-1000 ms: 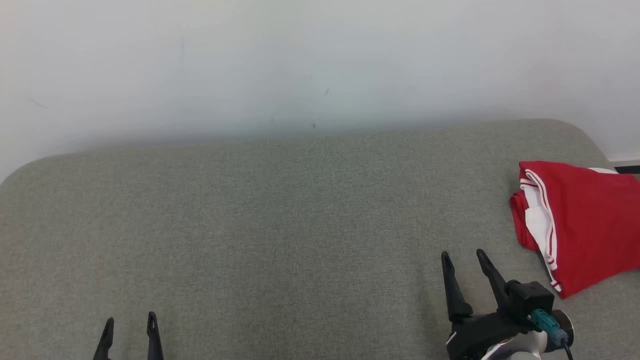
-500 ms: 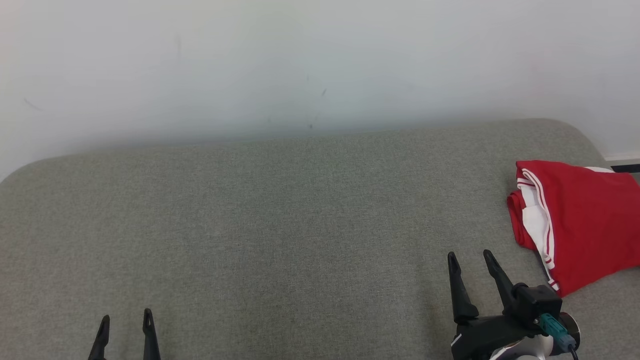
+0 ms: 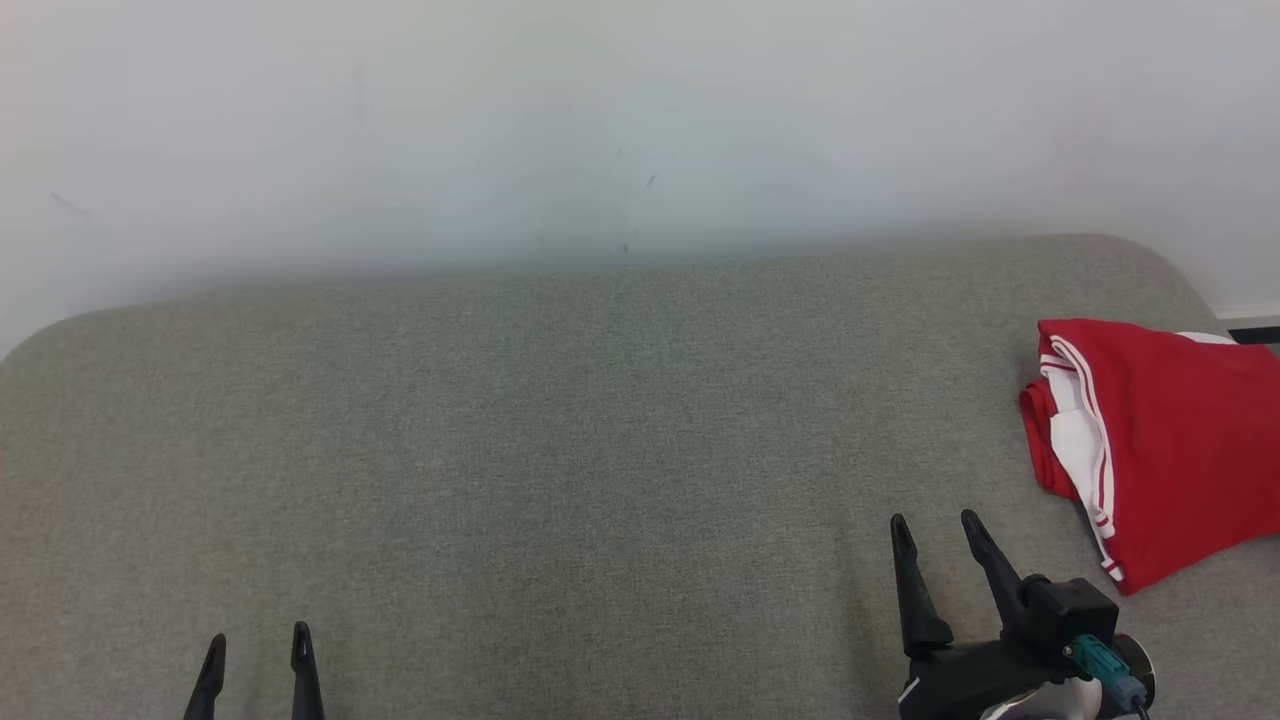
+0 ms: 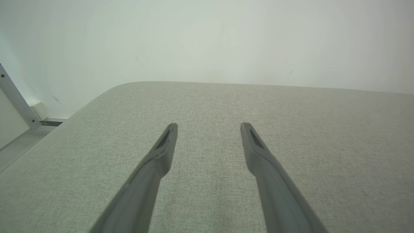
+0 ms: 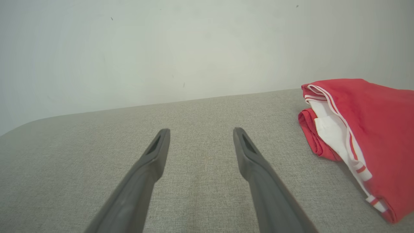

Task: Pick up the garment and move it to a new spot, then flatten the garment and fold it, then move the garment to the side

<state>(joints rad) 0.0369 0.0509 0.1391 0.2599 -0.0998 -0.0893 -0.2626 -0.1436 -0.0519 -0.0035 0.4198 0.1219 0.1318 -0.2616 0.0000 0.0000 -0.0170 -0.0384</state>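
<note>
Item: garment (image 3: 1170,440), red, with a white panel (image 3: 1075,440) and thin red-and-white striping along one edge.
Condition: folded into a thick bundle, the layers showing on its left side (the white panel sits between red layers).
Location: on the right end of the surface (image 3: 560,450), near the far right corner; the right part of it is cut off by the edge of the head view.
Surface: grey woven fabric with rounded far corners, set against a pale wall (image 3: 600,130).
Left gripper (image 3: 259,636): jaws apart with nothing between them, low at the left of the head view, fingers (image 4: 152,168) over bare grey fabric, well apart from the garment.
Right gripper (image 3: 934,520): jaws apart with nothing between them, near the garment, to its left and closer to the robot, not touching it (grey fabric shows between the two).
Right wrist fitting: a teal connector (image 3: 1095,660) on the dark housing behind the fingers.
Left margin, left wrist view: a slanted grey strut (image 4: 16,100) beyond the surface's edge.
</note>
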